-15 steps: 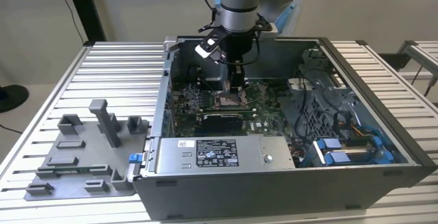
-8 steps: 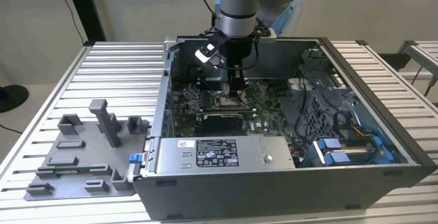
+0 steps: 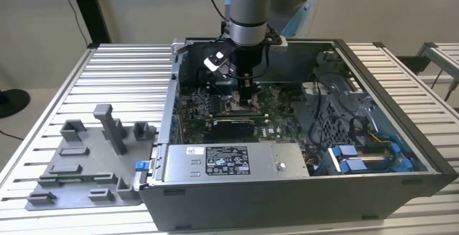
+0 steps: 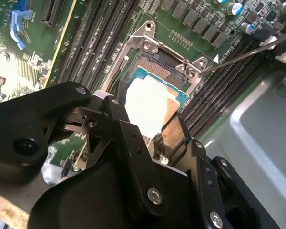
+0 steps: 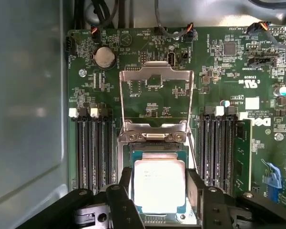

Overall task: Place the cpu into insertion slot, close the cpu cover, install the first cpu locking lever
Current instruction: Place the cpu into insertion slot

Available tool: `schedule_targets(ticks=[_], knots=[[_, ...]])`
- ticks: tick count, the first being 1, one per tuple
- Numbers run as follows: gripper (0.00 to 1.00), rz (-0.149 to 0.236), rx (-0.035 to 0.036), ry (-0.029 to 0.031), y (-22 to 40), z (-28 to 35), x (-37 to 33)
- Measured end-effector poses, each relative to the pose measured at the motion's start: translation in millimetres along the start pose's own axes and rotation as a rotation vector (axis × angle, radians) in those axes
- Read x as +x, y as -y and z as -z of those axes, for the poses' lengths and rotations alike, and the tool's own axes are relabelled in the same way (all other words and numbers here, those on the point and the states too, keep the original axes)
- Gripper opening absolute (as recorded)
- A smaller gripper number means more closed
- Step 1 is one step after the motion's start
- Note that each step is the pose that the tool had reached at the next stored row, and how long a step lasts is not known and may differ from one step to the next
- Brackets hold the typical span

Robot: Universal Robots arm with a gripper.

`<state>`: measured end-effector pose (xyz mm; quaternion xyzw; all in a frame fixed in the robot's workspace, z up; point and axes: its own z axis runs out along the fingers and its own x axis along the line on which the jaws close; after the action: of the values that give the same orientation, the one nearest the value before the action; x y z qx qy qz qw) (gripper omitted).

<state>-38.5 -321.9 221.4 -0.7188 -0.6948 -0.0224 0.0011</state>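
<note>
Gripper (image 5: 160, 177), black and mounted on the arm that reaches down into the open grey computer case (image 3: 301, 192), straddles the cpu (image 5: 159, 188), a thin square chip with a bright silvery face and a teal-green border. Its fingers clasp the chip by two opposite edges.

The cpu is held just above the insertion slot (image 5: 120, 160), a square socket with a silvery metal rim on the green circuit board (image 5: 219, 76). It appears level and square to the rim. The cpu cover (image 5: 133, 74), a thin silvery frame plate with a square opening, stands raised on its hinge just beyond the chip. It is not closed.

Risks, as judged:
- While the chip is being seated, any sideways pull by the gripper could skew it and harm the socket contacts.
- The raised cover stands close to the gripper, so contact between them is possible.

The first wrist view shows the whole cover and the chip's alignment. The second wrist view (image 4: 146, 116) alone shows a thin silvery wire lever (image 4: 248, 52) beside the socket, apparently unlatched. The exterior view (image 3: 248, 98) shows the vertical approach.
</note>
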Motion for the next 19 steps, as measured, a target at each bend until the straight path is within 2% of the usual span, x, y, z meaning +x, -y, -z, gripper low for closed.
schedule_targets(ticks=[10,19], knots=[[0.0,-0.003,-0.0001,0.0005,1.0,-18.0,-0.6],[0.0,-0.003,0.0001,0.0,2.6,-20.3,-0.2]])
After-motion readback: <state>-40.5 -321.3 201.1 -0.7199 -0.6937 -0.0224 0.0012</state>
